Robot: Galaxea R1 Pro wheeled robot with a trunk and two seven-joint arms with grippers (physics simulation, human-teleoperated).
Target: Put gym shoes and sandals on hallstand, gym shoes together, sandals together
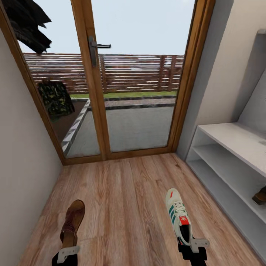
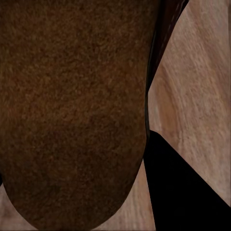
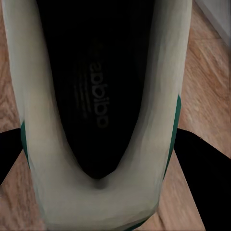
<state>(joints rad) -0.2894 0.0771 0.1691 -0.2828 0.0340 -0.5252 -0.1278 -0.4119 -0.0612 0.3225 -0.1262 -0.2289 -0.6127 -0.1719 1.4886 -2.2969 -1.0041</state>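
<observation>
Head view: facing glazed wooden door (image 1: 111, 92) w/ metal handle (image 1: 96, 46); fence and paving visible outside thru glass.

L gripper (image 1: 68, 254) at bottom left, fingers clenched on heel end of brown sandal (image 1: 72, 222). Sandal points fwd toward door, toe up and away, held over wood-plank floor (image 1: 125, 199). Contact w/ floor at toe end: can't tell from this angle. L wrist view: brown sandal surface (image 2: 72, 110) close to lens, plank floor (image 2: 197, 82) beside it, one dark finger (image 2: 183, 187) next to the sandal's rounded end.

R gripper (image 1: 194, 246) at bottom right, fingers grasping heel of white gym shoe (image 1: 178, 218). Green side stripes, orange-red tongue patch, toe pointing fwd toward door. Also over floor, well apart from sandal, roughly level w/ it. R wrist view: looking into shoe opening (image 3: 98, 96), dark insole w/ brand lettering, white collar w/ green trim at sides; dark fingers (image 3: 202, 168) flanking the heel on both sides, planks around.

Hallstand (image 1: 229, 159) along right wall: pale grey, bench top plus two open shelf rows below. Second brown sandal (image 1: 260, 195) already on a shelf at right frame edge, partly cut off. Which row exactly: looks like upper of the two, not certain. Gym shoe in R gripper is near hallstand's lower front edge, not touching.
</observation>
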